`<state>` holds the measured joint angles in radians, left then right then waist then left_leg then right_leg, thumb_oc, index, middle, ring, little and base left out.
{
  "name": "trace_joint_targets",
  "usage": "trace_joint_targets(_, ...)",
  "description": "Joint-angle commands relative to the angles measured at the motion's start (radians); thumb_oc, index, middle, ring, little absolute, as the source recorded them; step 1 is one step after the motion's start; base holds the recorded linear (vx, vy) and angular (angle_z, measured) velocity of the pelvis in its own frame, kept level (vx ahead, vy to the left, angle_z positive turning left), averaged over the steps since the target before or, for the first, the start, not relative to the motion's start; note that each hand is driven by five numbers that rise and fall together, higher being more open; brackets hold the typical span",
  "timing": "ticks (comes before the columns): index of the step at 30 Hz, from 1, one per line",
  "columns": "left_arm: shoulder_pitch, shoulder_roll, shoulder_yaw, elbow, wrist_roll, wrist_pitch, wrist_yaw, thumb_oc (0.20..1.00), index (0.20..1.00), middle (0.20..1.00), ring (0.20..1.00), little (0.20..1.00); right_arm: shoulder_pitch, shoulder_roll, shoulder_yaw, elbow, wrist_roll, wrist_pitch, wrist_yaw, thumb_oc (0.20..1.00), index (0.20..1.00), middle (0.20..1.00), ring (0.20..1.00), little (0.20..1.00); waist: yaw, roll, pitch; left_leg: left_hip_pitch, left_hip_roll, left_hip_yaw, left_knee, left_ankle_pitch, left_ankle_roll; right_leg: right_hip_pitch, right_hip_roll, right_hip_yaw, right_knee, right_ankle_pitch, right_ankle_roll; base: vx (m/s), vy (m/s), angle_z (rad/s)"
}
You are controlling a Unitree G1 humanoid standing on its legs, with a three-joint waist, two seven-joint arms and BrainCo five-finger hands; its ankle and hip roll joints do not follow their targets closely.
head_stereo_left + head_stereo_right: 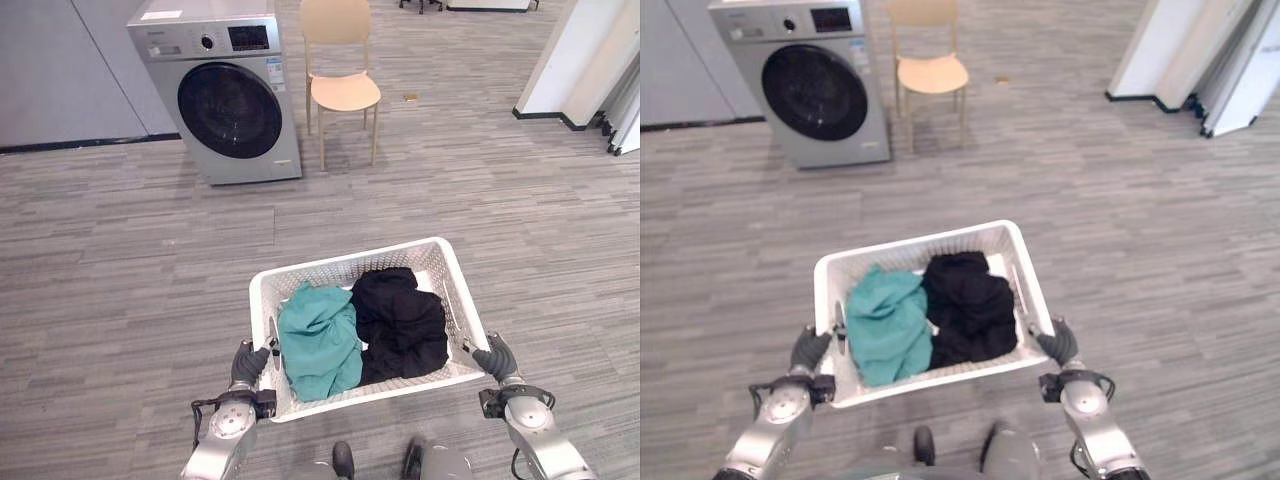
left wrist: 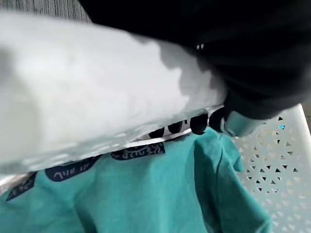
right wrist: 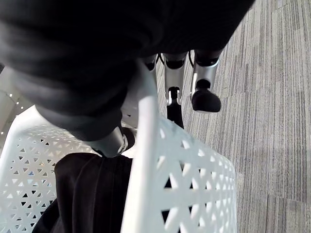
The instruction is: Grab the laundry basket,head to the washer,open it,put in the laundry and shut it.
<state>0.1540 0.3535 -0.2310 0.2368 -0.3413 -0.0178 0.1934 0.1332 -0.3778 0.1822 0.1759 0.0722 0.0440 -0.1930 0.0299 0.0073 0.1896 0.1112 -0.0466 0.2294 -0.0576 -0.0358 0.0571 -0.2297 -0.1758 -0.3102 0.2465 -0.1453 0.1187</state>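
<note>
Basket (image 1: 440,262): white, perforated, carried above the floor (image 1: 120,270) between both arms. The left robot hand (image 1: 247,362) grips its left rim, dark fingertips (image 2: 198,124) curled over the edge. The right robot hand (image 1: 497,356) grips the right rim, thumb inside the wall and fingers (image 3: 205,82) outside. Contents: a teal garment (image 1: 318,340) in the left half and a black garment (image 1: 402,322) in the right half, touching each other. Washer (image 1: 222,88): well ahead to the left, round door closed. Chair (image 1: 342,78): just beside the washer, on its right.
</note>
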Motion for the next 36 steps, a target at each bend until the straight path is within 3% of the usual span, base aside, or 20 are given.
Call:
trace_joint_targets(1, -0.033, -0.026, 0.004, -0.114, -0.062, -0.091, -0.084, 0.200, 0.200, 0.200, 0.200, 0.200, -0.072, 0.059, 0.006, -0.117, 0.126, -0.129, 0.135, 0.200, 0.200, 0.200, 0.200, 0.200, 0.009, -0.003, -0.004, 0.024, 0.048, -0.068, 0.069, -0.086, -0.037, 0.064, 0.024, -0.006, -0.209, 0.200, 0.029, 0.27, -0.071, 0.14)
trace_joint_targets(3, -0.036, -0.030, 0.017, -0.100, -0.044, -0.098, -0.088, 0.200, 0.200, 0.200, 0.200, 0.200, -0.073, 0.059, -0.003, -0.124, 0.120, -0.130, 0.137, 0.200, 0.200, 0.200, 0.200, 0.200, -0.003, 0.002, 0.002, 0.090, 0.059, -0.095, 0.075, -0.146, -0.054, -0.002, 0.009, -0.004, -0.301, 0.232, 0.061, 0.61, -0.146, 0.34)
trace_joint_targets(7, -0.032, -0.033, 0.023, -0.092, -0.039, -0.109, -0.088, 0.200, 0.200, 0.200, 0.200, 0.200, -0.060, 0.060, -0.005, -0.132, 0.119, -0.133, 0.149, 0.200, 0.200, 0.200, 0.200, 0.200, -0.028, 0.001, -0.006, 0.161, 0.070, -0.132, 0.079, -0.161, -0.073, -0.031, -0.011, 0.022, -0.289, 0.280, 0.067, 0.58, -0.192, 0.37)
trace_joint_targets(8, -0.033, -0.041, 0.008, -0.085, -0.039, -0.110, -0.094, 0.200, 0.200, 0.200, 0.200, 0.200, -0.050, 0.062, -0.004, -0.132, 0.129, -0.131, 0.156, 0.200, 0.200, 0.200, 0.200, 0.200, -0.041, -0.007, -0.032, 0.197, 0.087, -0.159, 0.089, -0.191, -0.095, -0.006, -0.012, 0.053, -0.276, 0.308, 0.061, 0.57, -0.280, 0.82)
trace_joint_targets(9, -0.035, -0.047, 0.002, -0.082, -0.041, -0.115, -0.096, 0.200, 0.200, 0.200, 0.200, 0.200, -0.042, 0.064, -0.007, -0.132, 0.134, -0.133, 0.155, 0.200, 0.200, 0.200, 0.200, 0.200, -0.045, 0.002, -0.046, 0.199, 0.115, -0.160, 0.123, -0.163, -0.120, 0.005, -0.011, 0.039, -0.259, 0.310, 0.055, 0.76, -0.419, 1.15)
trace_joint_targets(11, -0.055, -0.056, -0.015, -0.078, -0.071, -0.117, -0.070, 0.200, 0.200, 0.200, 0.200, 0.200, -0.050, 0.044, -0.002, -0.126, 0.128, -0.136, 0.138, 0.200, 0.200, 0.200, 0.200, 0.200, -0.056, 0.019, -0.052, 0.116, 0.184, -0.179, 0.304, -0.019, -0.160, 0.030, 0.021, 0.028, -0.216, 0.283, 0.012, 0.49, -0.379, 0.82)
trace_joint_targets(13, -0.049, -0.060, -0.009, -0.087, -0.084, -0.117, -0.075, 0.200, 0.200, 0.200, 0.200, 0.200, -0.054, 0.032, -0.013, -0.131, 0.149, -0.150, 0.125, 0.200, 0.200, 0.200, 0.200, 0.200, -0.042, 0.015, -0.036, 0.013, 0.221, -0.167, 0.546, 0.089, -0.158, 0.094, 0.043, -0.001, -0.234, 0.250, -0.030, 0.44, -0.395, 0.18)
trace_joint_targets(14, -0.052, -0.054, -0.012, -0.104, -0.089, -0.116, -0.072, 0.200, 0.200, 0.200, 0.200, 0.200, -0.056, 0.024, -0.018, -0.135, 0.153, -0.141, 0.114, 0.200, 0.200, 0.200, 0.200, 0.200, -0.023, -0.008, -0.021, -0.070, 0.223, -0.121, 0.625, 0.070, -0.128, 0.160, 0.066, 0.005, -0.265, 0.214, -0.061, 0.50, -0.390, -0.13)
trace_joint_targets(16, -0.054, -0.059, -0.011, -0.107, -0.104, -0.115, -0.072, 0.200, 0.200, 0.200, 0.200, 0.200, -0.058, 0.022, -0.024, -0.137, 0.156, -0.139, 0.105, 0.200, 0.200, 0.200, 0.200, 0.200, 0.005, -0.022, -0.011, -0.160, 0.186, -0.080, 0.607, 0.007, -0.109, 0.216, 0.072, 0.015, -0.293, 0.187, -0.059, 0.53, -0.220, -0.28)
trace_joint_targets(17, -0.059, -0.061, -0.014, -0.111, -0.101, -0.116, -0.071, 0.200, 0.200, 0.200, 0.200, 0.200, -0.061, 0.020, -0.026, -0.139, 0.158, -0.141, 0.102, 0.200, 0.200, 0.200, 0.200, 0.200, 0.020, -0.031, -0.007, -0.233, 0.153, -0.044, 0.501, -0.030, -0.092, 0.257, 0.075, 0.025, -0.310, 0.164, -0.047, 0.58, -0.069, -0.39)
trace_joint_targets(18, -0.061, -0.063, -0.014, -0.112, -0.099, -0.114, -0.067, 0.200, 0.200, 0.200, 0.200, 0.200, -0.064, 0.018, -0.027, -0.135, 0.157, -0.143, 0.096, 0.200, 0.200, 0.200, 0.200, 0.200, 0.028, -0.029, -0.004, -0.265, 0.143, -0.028, 0.401, -0.022, -0.090, 0.277, 0.083, 0.026, -0.316, 0.147, -0.040, 0.61, -0.007, -0.34)
trace_joint_targets(21, -0.052, -0.071, -0.010, -0.109, -0.100, -0.105, -0.059, 0.200, 0.200, 0.200, 0.200, 0.200, -0.066, 0.022, -0.012, -0.120, 0.143, -0.142, 0.092, 0.200, 0.200, 0.200, 0.200, 0.200, 0.068, -0.006, 0.002, -0.309, 0.103, -0.062, 0.123, 0.119, -0.112, 0.350, 0.137, 0.051, -0.323, 0.102, -0.040, 0.48, 0.043, -0.39)
trace_joint_targets(23, -0.040, -0.078, -0.022, -0.102, -0.099, -0.099, -0.068, 0.200, 0.200, 0.200, 0.200, 0.200, -0.052, 0.030, -0.013, -0.107, 0.141, -0.141, 0.096, 0.200, 0.200, 0.200, 0.200, 0.200, 0.090, -0.002, 0.002, -0.356, 0.095, -0.081, -0.015, 0.176, -0.128, 0.403, 0.160, 0.074, -0.304, 0.052, -0.046, 0.61, 0.064, -0.73)
trace_joint_targets(26, -0.028, -0.069, -0.025, -0.108, -0.094, -0.099, -0.090, 0.200, 0.200, 0.200, 0.200, 0.200, -0.017, 0.049, -0.030, -0.100, 0.143, -0.139, 0.100, 0.200, 0.200, 0.200, 0.200, 0.200, 0.090, -0.005, -0.036, -0.350, 0.115, 0.012, -0.013, 0.207, -0.105, 0.491, 0.159, 0.105, -0.264, -0.029, -0.031, 0.89, 0.260, -0.37)
trace_joint_targets(29, -0.029, -0.063, -0.028, -0.104, -0.098, -0.095, -0.087, 0.200, 0.200, 0.200, 0.200, 0.200, -0.012, 0.060, -0.026, -0.092, 0.136, -0.136, 0.106, 0.200, 0.200, 0.200, 0.200, 0.200, 0.103, -0.024, -0.051, -0.361, 0.100, 0.008, 0.044, 0.205, -0.081, 0.482, 0.126, 0.119, -0.200, -0.006, -0.014, 0.38, 0.204, 0.02)
trace_joint_targets(31, -0.040, -0.046, -0.038, -0.103, -0.090, -0.091, -0.089, 0.200, 0.200, 0.200, 0.200, 0.200, -0.002, 0.071, -0.023, -0.093, 0.131, -0.134, 0.117, 0.200, 0.200, 0.200, 0.200, 0.200, 0.093, -0.052, -0.048, -0.348, 0.069, 0.005, 0.101, 0.150, -0.043, 0.439, 0.076, 0.143, -0.031, 0.092, 0.033, 0.37, 0.239, -0.24)
trace_joint_targets(32, -0.048, -0.040, -0.036, -0.101, -0.084, -0.090, -0.085, 0.200, 0.200, 0.200, 0.200, 0.200, -0.009, 0.070, -0.018, -0.092, 0.126, -0.132, 0.121, 0.200, 0.200, 0.200, 0.200, 0.200, 0.084, -0.054, -0.045, -0.329, 0.057, -0.001, 0.107, 0.123, -0.025, 0.395, 0.062, 0.156, 0.071, 0.135, 0.040, 0.35, 0.260, -0.06)
trace_joint_targets(34, -0.054, -0.029, -0.029, -0.096, -0.079, -0.090, -0.082, 0.200, 0.200, 0.200, 0.200, 0.200, -0.015, 0.071, -0.011, -0.086, 0.111, -0.135, 0.125, 0.200, 0.200, 0.200, 0.200, 0.200, 0.072, -0.046, -0.038, -0.273, 0.046, -0.004, 0.100, 0.082, -0.004, 0.306, 0.032, 0.145, 0.200, 0.204, 0.047, 0.39, 0.256, 0.13)
trace_joint_targets(35, -0.056, -0.023, -0.026, -0.094, -0.080, -0.090, -0.079, 0.200, 0.200, 0.200, 0.200, 0.200, -0.017, 0.073, -0.009, -0.089, 0.106, -0.125, 0.134, 0.200, 0.200, 0.200, 0.200, 0.200, 0.051, -0.027, -0.027, -0.199, 0.043, -0.013, 0.081, 0.049, 0.004, 0.227, 0.010, 0.102, 0.219, 0.200, 0.027, 0.55, 0.264, 0.24)
trace_joint_targets(36, -0.055, -0.020, -0.025, -0.095, -0.082, -0.092, -0.079, 0.200, 0.200, 0.200, 0.200, 0.200, -0.019, 0.070, -0.008, -0.088, 0.107, -0.126, 0.135, 0.200, 0.200, 0.200, 0.200, 0.200, 0.038, -0.014, -0.021, -0.158, 0.042, -0.023, 0.064, 0.037, 0.000, 0.185, 0.026, 0.085, 0.195, 0.165, 0.012, 0.73, 0.231, 0.30)
